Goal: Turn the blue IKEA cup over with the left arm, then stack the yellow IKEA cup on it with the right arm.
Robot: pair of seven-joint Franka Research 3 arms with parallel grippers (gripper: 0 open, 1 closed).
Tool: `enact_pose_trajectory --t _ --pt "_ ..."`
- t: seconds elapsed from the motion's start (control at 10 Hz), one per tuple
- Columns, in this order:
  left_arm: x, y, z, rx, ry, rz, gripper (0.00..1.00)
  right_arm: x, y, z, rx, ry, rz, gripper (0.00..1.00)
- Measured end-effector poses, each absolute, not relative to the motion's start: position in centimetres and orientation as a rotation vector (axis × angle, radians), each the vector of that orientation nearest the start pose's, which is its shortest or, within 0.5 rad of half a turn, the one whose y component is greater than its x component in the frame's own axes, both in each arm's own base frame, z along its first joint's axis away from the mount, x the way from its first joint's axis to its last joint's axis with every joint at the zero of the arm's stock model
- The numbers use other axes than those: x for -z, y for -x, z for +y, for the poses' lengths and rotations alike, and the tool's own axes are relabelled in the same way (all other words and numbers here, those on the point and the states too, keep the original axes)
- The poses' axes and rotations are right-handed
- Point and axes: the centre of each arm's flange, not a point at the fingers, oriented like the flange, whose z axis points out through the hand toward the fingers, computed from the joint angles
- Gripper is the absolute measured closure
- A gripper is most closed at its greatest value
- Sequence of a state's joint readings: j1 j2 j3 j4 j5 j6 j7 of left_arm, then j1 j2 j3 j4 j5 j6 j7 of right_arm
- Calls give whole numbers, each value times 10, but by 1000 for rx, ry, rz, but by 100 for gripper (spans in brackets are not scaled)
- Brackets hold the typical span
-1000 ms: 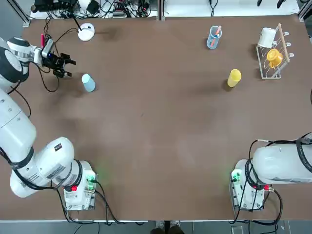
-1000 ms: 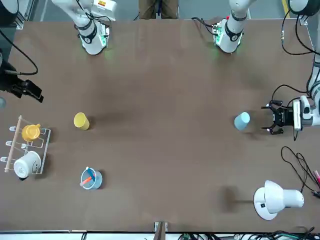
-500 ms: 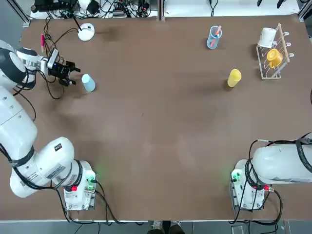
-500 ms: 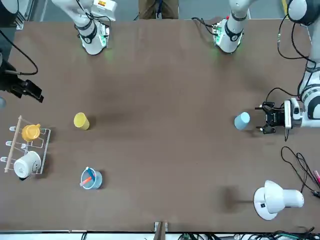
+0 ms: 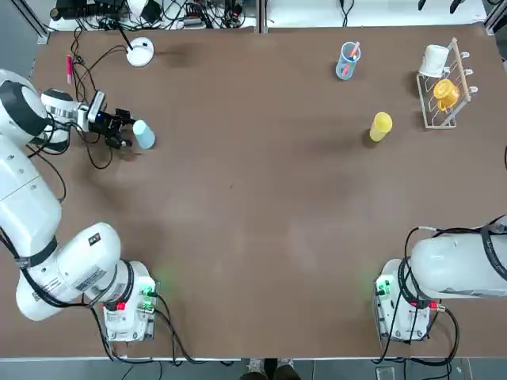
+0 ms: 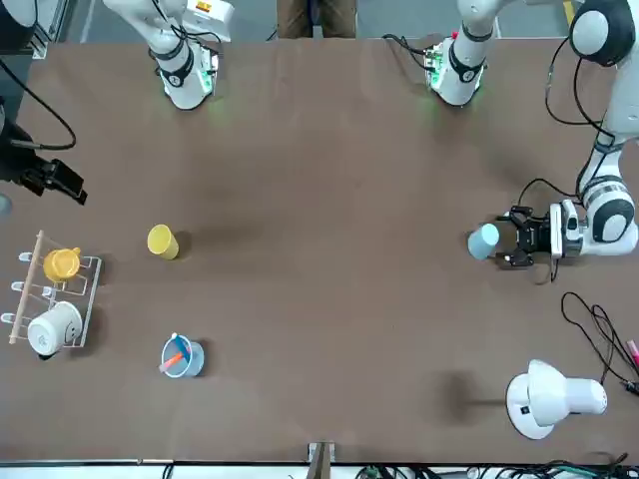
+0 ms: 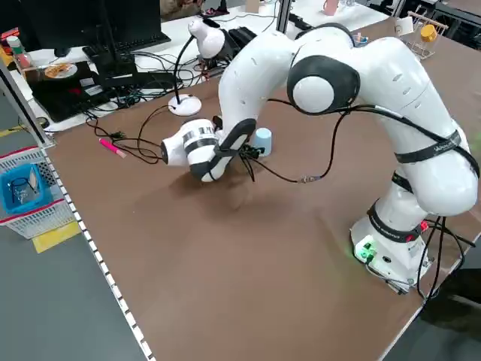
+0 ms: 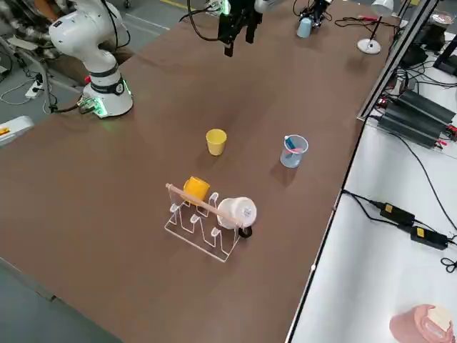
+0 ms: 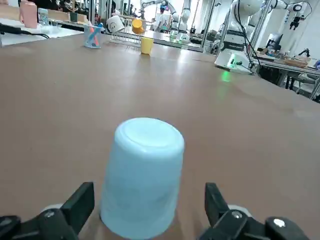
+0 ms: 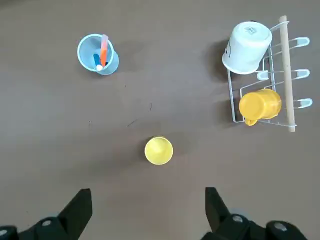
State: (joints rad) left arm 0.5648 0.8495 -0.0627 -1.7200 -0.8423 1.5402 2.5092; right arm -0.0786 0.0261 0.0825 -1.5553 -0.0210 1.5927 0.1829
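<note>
Left wrist view: the blue cup (image 9: 142, 177), seemingly upside down, is approached sideways by parted left jaws, probably for turning; right jaws are open.

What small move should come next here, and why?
Probably the left gripper should ease slightly forward, then close its fingers on the blue cup. In the left wrist view the upside-down cup stands ahead between the open fingers, ungrasped, and it must be gripped before it can be turned over. The right gripper can wait open above the table.
</note>
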Motion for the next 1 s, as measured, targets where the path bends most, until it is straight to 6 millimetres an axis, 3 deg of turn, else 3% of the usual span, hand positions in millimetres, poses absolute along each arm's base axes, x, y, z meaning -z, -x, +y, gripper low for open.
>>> enact_pose_trajectory --t 0.5,1.0 --pt "-87 -530 188 -925 -1422 -1383 2 -619 -565 -1 21 3147 282 0" --pt "-78 -528 160 -911 -1388 -1368 2 -619 -565 -1 21 3147 282 0"
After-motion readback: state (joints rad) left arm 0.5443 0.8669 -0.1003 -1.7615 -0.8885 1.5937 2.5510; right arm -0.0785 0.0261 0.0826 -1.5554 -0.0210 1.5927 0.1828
